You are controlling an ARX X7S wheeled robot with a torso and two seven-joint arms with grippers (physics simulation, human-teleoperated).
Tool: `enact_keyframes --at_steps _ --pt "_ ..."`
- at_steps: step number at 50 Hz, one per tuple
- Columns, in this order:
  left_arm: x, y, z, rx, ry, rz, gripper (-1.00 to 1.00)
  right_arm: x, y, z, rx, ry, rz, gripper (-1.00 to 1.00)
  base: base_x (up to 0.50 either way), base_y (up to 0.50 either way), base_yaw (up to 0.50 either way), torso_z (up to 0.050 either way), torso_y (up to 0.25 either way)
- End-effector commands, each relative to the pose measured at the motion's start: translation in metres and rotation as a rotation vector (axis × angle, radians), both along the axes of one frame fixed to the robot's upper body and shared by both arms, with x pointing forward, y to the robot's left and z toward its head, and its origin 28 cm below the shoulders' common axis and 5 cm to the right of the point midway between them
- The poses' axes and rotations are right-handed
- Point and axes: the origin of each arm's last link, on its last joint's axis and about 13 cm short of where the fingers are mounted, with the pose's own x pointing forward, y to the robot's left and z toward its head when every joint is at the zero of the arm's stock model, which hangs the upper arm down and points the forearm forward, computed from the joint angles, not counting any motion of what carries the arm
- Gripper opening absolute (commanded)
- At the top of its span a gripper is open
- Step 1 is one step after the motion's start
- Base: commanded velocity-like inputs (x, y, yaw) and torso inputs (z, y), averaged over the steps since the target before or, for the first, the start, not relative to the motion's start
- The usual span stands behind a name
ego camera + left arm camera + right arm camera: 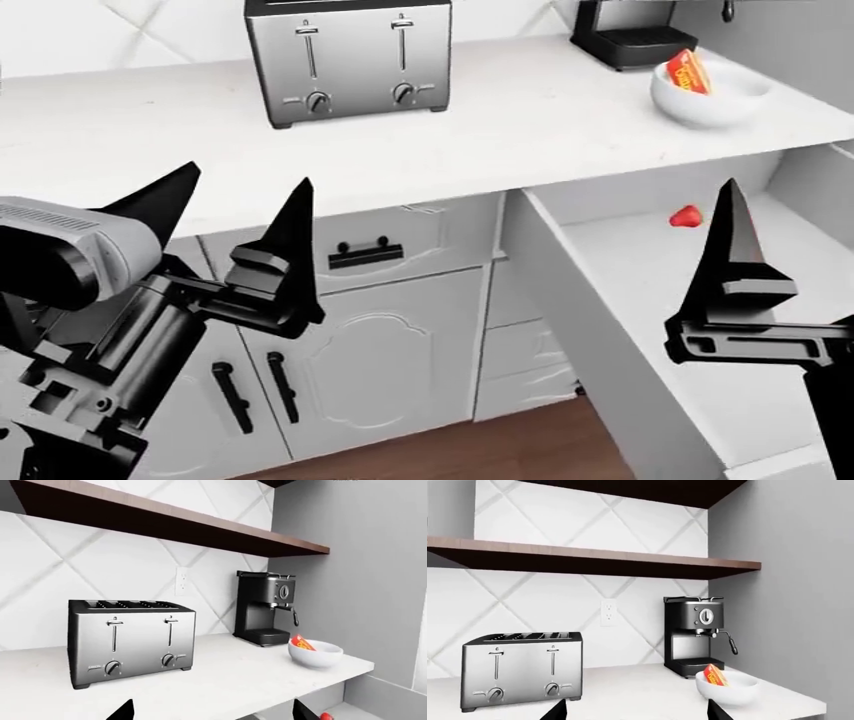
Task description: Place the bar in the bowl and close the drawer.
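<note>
Left gripper (pixel 238 225) spread wide, empty, raised before the cabinet fronts. Toaster (pixel 347 58) on the counter (pixel 534 120). Right gripper (pixel 731 240): one finger visible above the drawer (pixel 627 290), spread wide. Drawer stands open, strawberry (pixel 685 216) inside. Bar (pixel 690 71) leans upright in the bowl (pixel 707 95), beside the coffee machine (pixel 641 35).

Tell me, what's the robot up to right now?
Both grippers, left and right, open, empty. Bar already in bowl. Drawer open, strawberry inside; nothing blocking it.
</note>
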Motion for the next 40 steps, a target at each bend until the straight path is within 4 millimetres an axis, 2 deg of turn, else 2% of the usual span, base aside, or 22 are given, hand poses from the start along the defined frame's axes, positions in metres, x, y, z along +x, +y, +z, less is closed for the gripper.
enact_keyframes --at_steps 1,40 --pt "0.0002 -0.0007 0.0008 0.0 0.001 -0.003 1.0 0.0002 -0.0001 0.0007 0.003 -0.002 0.001 1.0 -0.16 0.04 -0.5 0.0 0.0" --pt "0.0004 -0.0019 -0.0018 -0.008 0.013 -0.011 1.0 0.0005 -0.0007 -0.0022 0.009 0.001 0.001 1.0 -0.15 0.06 -0.5 0.0 0.0"
